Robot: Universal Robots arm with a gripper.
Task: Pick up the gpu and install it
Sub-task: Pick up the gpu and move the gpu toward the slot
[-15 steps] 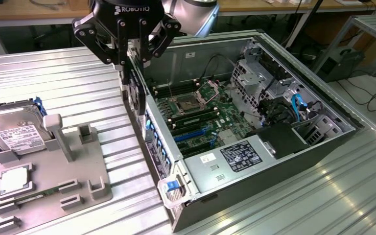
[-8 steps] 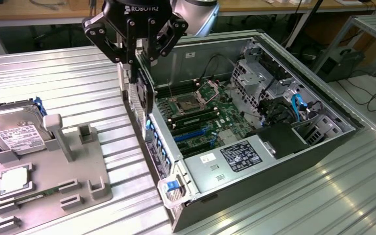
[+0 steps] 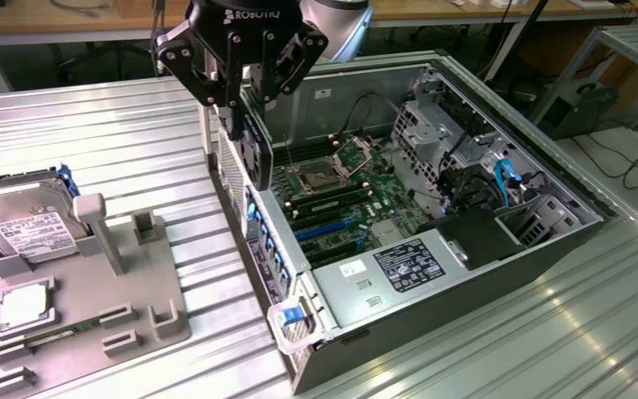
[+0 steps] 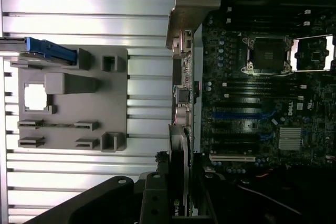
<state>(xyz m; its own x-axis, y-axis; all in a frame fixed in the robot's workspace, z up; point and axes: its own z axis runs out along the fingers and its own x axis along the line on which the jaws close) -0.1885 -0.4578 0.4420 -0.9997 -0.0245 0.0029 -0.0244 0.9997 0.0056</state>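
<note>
My gripper [image 3: 237,106] is shut on the gpu [image 3: 256,154], a thin dark card hanging upright on edge from the fingers. It hangs over the open computer case's wall on the exterior view's left, just above the motherboard [image 3: 336,204]. In the wrist view the gpu [image 4: 182,103] appears edge-on between my fingers [image 4: 157,198], its pale metal bracket [image 4: 185,11] at the far end. It runs alongside the motherboard [image 4: 262,103] and its slots. Whether the card touches the case I cannot tell.
The open tower case [image 3: 430,249] lies on its side on the ribbed metal table [image 3: 109,125]. A grey fixture tray [image 3: 130,291] at the exterior view's left holds a silver hard drive [image 3: 20,220] and a small square chip [image 3: 26,303]. A blue-tabbed bracket [image 3: 293,322] sits at the case corner.
</note>
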